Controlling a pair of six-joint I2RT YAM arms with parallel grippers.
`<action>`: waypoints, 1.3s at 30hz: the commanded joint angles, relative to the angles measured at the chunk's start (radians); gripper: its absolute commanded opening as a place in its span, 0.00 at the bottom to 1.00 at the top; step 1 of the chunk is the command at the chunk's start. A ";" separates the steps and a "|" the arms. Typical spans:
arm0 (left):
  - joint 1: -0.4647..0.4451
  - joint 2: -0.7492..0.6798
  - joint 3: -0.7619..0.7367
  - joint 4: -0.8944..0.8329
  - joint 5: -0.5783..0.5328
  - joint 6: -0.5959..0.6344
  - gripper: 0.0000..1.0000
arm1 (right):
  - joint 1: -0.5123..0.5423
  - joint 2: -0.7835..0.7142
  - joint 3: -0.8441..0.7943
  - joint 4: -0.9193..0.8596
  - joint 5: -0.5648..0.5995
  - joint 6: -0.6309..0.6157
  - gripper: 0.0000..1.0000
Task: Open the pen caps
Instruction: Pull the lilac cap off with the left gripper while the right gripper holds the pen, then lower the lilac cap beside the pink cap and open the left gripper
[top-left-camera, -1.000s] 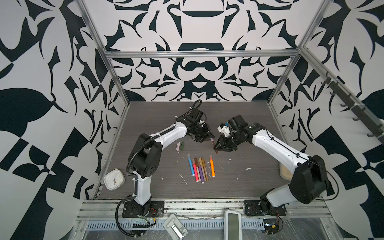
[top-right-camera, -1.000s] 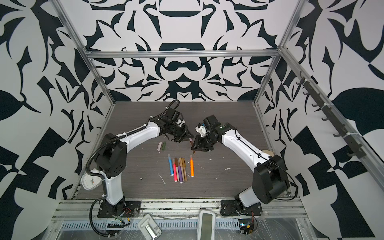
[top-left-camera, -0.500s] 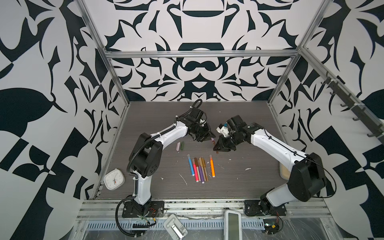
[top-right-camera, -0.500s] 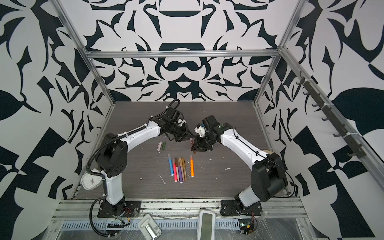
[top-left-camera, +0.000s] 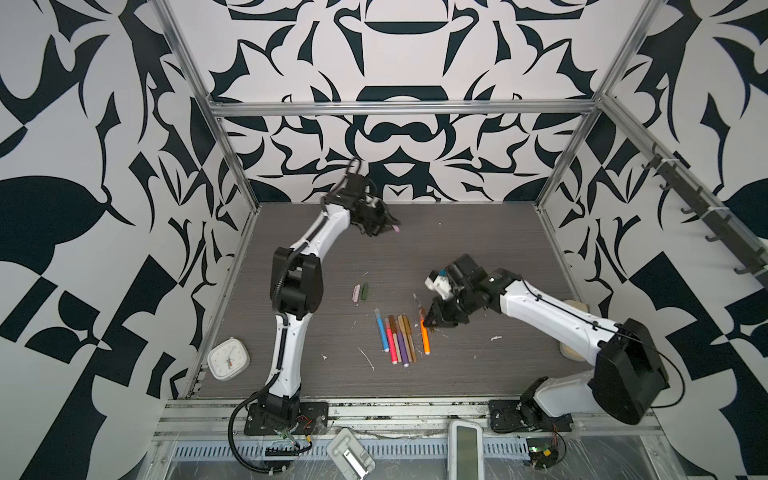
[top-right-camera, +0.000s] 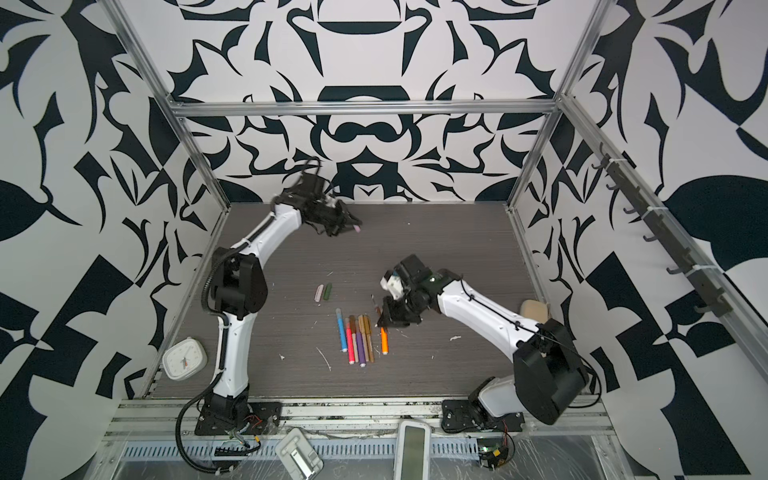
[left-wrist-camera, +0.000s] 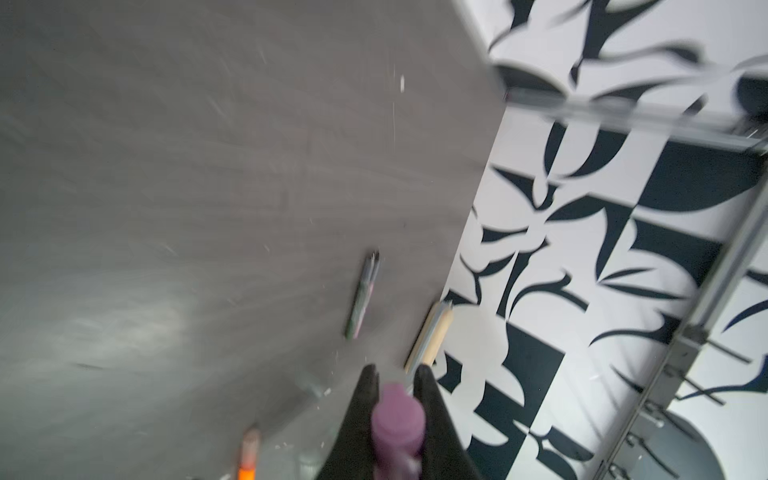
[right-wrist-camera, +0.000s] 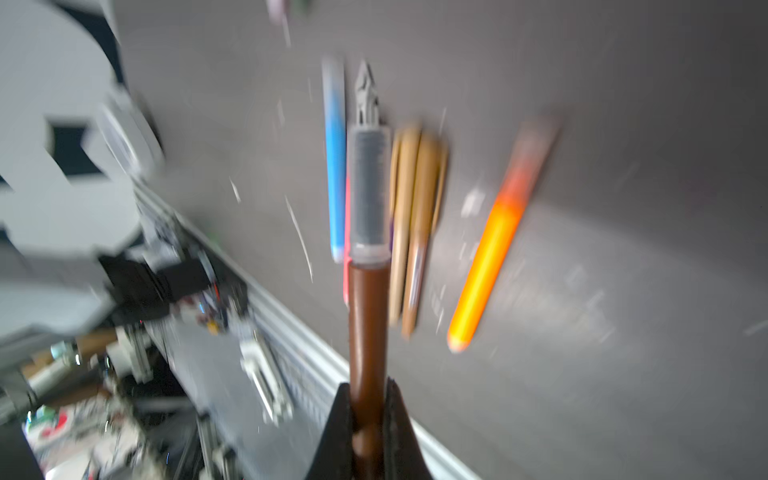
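Note:
My left gripper (top-left-camera: 388, 227) (left-wrist-camera: 395, 371) hangs above the far back of the table, shut on a mauve pen cap (top-left-camera: 395, 228) (left-wrist-camera: 398, 419). My right gripper (top-left-camera: 432, 319) (right-wrist-camera: 368, 386) is low near the table's middle, shut on a brown pen (right-wrist-camera: 368, 328) whose clear neck and bare nib stick out past the jaws. Several capped pens lie side by side in a row: blue (top-left-camera: 381, 328), pink-red, purple, brown and gold. An orange one (top-left-camera: 424, 338) lies just under my right gripper. A pink cap (top-left-camera: 356, 293) and a green cap (top-left-camera: 365, 291) lie side by side left of the row.
A white square clock (top-left-camera: 228, 358) sits at the front left corner of the table. A beige pad (top-left-camera: 579, 306) lies against the right wall behind my right arm. Small white scraps (top-left-camera: 368, 358) dot the table on both sides of the pens.
The two grippers were close together at mid-table. They have pulled apart: the left went to the far back with the cap, the right came toward the front with the pen.

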 joint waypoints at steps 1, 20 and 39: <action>0.036 -0.011 0.040 -0.230 -0.039 0.120 0.00 | -0.006 -0.119 -0.049 0.027 0.017 0.100 0.00; 0.012 -0.209 -0.502 -0.550 -0.641 0.615 0.00 | -0.031 -0.141 -0.025 -0.008 0.084 0.080 0.00; -0.073 -0.150 -0.544 -0.497 -0.560 0.571 0.07 | -0.031 -0.079 -0.007 0.020 0.062 0.078 0.00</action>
